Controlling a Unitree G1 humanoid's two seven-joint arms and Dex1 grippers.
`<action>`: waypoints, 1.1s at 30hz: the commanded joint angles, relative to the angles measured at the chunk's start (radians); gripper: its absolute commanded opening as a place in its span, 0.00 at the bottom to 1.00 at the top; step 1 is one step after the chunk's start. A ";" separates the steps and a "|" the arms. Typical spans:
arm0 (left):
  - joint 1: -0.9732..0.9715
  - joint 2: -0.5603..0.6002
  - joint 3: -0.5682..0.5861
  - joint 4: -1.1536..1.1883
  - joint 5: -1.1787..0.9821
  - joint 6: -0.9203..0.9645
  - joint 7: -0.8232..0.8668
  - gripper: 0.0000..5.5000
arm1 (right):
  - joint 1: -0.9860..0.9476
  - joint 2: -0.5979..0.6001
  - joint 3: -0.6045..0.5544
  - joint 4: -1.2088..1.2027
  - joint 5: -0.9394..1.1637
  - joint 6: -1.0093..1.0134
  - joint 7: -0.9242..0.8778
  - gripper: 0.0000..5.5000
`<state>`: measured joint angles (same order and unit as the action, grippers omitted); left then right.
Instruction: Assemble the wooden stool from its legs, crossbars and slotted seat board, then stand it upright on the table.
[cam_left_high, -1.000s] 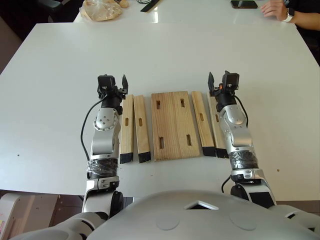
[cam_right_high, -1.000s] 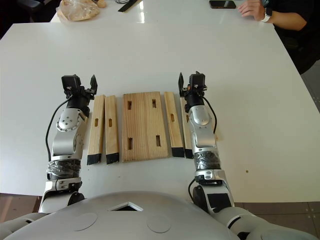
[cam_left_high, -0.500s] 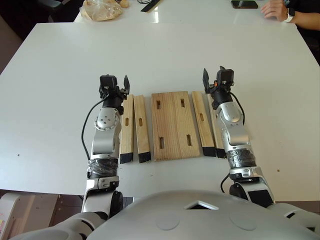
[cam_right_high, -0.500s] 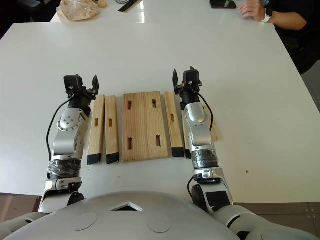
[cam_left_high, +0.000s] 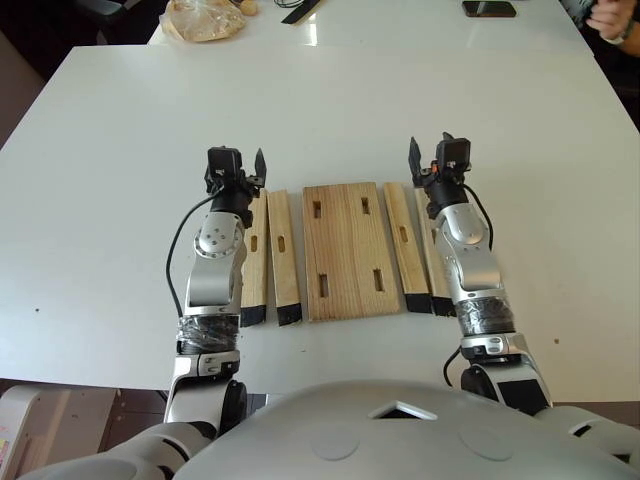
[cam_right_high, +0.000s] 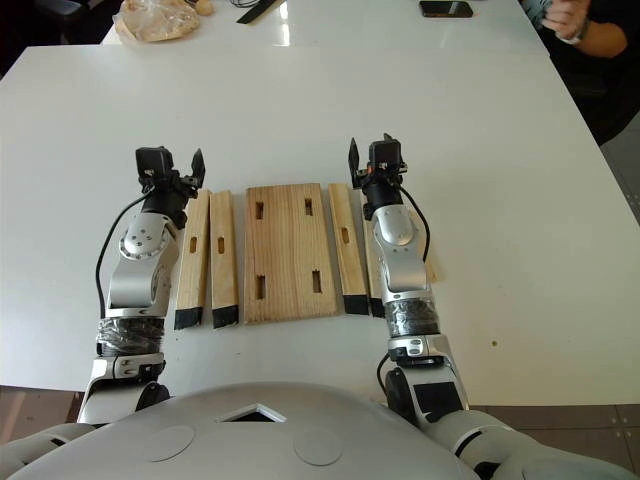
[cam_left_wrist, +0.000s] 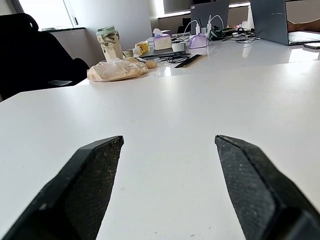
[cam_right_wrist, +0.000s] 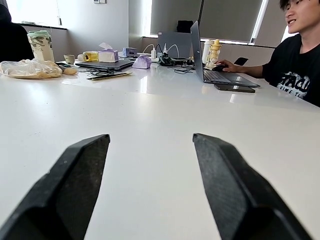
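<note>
Left eye view, starting at the left: what lies on the tabletop (cam_left_high: 120, 150)?

— Five wooden pieces lie flat in a row near the robot's edge. The outer left slat (cam_left_high: 257, 265) and inner left slat (cam_left_high: 284, 250) lie side by side. Then comes the slotted seat board (cam_left_high: 345, 250), then the inner right slat (cam_left_high: 403, 245) and outer right slat (cam_left_high: 431, 265). The slats' black-tipped ends point toward the robot.

And the grippers?

— The left gripper (cam_left_wrist: 168, 138) sits at the far end of the outer left slat. Its fingers are spread with only bare tabletop between them. The right gripper (cam_right_wrist: 151, 136) sits at the far ends of the right slats, also spread wide and holding nothing.

Anything in the way?

— The left forearm runs just beside the outer left slat and overlaps its edge. The right forearm lies over the outer right slat and hides much of it.

What else is around?

— A crumpled plastic bag (cam_left_high: 203, 18) and a phone (cam_left_high: 488, 8) sit at the far edge, well apart from the wood. The wrist views show a cup (cam_left_wrist: 109, 42) and an open laptop (cam_right_wrist: 202, 60) beyond.
</note>
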<state>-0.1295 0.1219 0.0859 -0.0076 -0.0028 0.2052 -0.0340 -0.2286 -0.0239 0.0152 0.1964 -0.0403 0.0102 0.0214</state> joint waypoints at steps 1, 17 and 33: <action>0.004 0.003 -0.008 -0.012 0.003 0.021 -0.002 0.62 | -0.007 0.001 -0.003 0.003 0.001 0.007 -0.007 0.56; 0.243 0.173 0.073 -0.530 -0.123 0.523 -0.172 0.62 | 0.067 -0.010 -0.047 -0.060 0.008 0.018 -0.037 0.56; 0.526 0.461 0.113 -0.775 -0.239 1.035 -0.346 0.62 | 0.195 0.014 -0.066 -0.157 0.003 0.038 -0.102 0.56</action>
<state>0.3671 0.5813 0.2308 -0.7948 -0.2372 1.2285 -0.3758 -0.0297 -0.0094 -0.0502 0.0363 -0.0401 0.0377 -0.0836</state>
